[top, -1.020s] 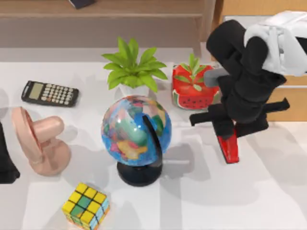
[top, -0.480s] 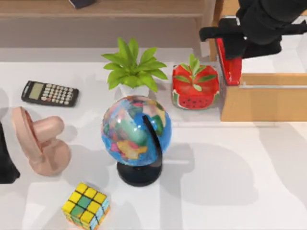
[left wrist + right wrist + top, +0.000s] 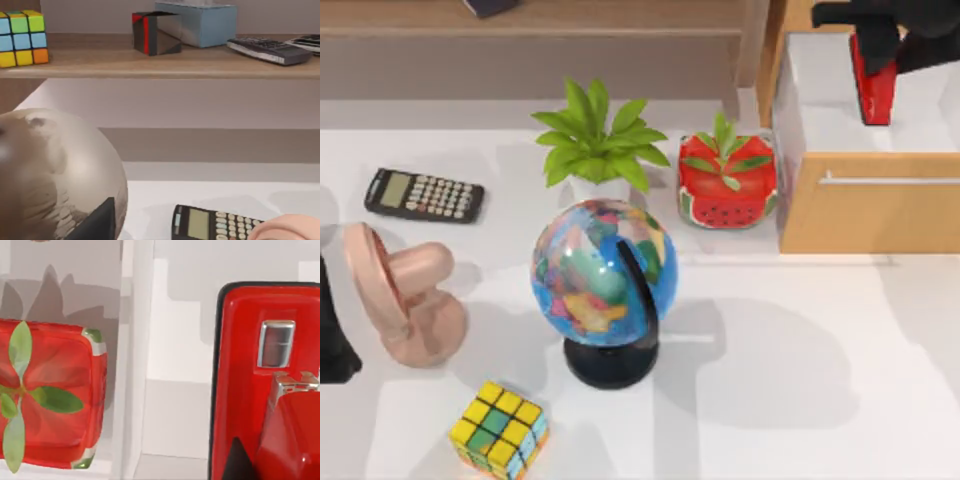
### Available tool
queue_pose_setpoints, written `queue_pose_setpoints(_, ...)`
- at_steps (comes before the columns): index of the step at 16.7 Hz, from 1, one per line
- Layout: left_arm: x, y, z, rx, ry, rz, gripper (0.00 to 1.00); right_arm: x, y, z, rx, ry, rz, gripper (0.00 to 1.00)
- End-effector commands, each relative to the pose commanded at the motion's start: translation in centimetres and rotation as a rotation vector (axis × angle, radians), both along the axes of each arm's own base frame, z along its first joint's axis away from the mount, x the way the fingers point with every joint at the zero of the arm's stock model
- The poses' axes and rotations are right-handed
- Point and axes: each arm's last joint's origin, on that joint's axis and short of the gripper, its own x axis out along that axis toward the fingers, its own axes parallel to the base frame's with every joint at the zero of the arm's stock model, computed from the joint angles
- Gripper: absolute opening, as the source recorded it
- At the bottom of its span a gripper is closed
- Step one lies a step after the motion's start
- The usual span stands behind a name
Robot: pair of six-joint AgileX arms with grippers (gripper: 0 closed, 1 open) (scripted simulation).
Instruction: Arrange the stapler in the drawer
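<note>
My right claw [image 3: 876,40] is matt black, and the stapler [image 3: 875,92] it holds is glossy red plastic with a dark edge; in my right wrist view a bright metal plate [image 3: 275,343] shines on it. Under the claw the drawer [image 3: 865,205] has light, matt wooden walls, a smooth white inside and a thin silvery metal bar handle [image 3: 890,181] on its front. Just beside the drawer, away from my claw, the watermelon pot [image 3: 727,193] looks glossy and glazed. Farther off, the globe [image 3: 604,272] is shiny on a glossy black base.
</note>
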Motion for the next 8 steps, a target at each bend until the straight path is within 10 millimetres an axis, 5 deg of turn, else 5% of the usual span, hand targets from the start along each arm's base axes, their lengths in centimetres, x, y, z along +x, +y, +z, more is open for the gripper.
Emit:
queue_pose_setpoints(4, 0.0, 0.0, 0.0, 0.000, 0.000, 0.000, 1.00, 3.0, -2.6, -5.3, -0.055, 0.153, -0.042, 0.00)
queue_pose_setpoints(8, 0.0, 0.0, 0.0, 0.000, 0.000, 0.000, 1.00, 4.1, -3.1, -10.0, -0.084, 0.292, -0.042, 0.00)
